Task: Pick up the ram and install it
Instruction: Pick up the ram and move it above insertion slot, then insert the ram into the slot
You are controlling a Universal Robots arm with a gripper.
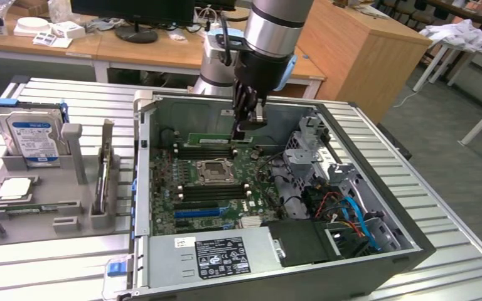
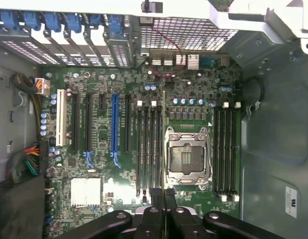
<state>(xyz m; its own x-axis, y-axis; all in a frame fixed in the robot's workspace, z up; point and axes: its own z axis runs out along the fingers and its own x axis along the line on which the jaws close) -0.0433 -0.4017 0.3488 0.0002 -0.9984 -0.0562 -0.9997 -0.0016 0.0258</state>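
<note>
My gripper (image 1: 243, 130) hangs inside the open computer case (image 1: 145, 188) and is shut on the ram (image 1: 210, 136), a narrow green stick reaching toward the exterior view's left. In the wrist view the ram (image 2: 163, 139) shows edge-on as a thin line running out from my gripper (image 2: 164, 196). It hangs just above the bank of black memory slots (image 2: 149, 149) beside the CPU socket (image 2: 187, 154), lined up near the slot closest to the socket. From the exterior view, those slots (image 1: 203, 150) lie right under the stick, on the near side of the socket (image 1: 216, 169).
A grey fixture (image 1: 23, 222) at the exterior view's left holds a hard drive (image 1: 33, 135) with a blue label, a square silver CPU chip (image 1: 15, 188) and a thin board standing on edge (image 1: 105, 169). Case walls, a drive cage (image 1: 312, 147) and cables (image 1: 350, 216) surround the motherboard.
</note>
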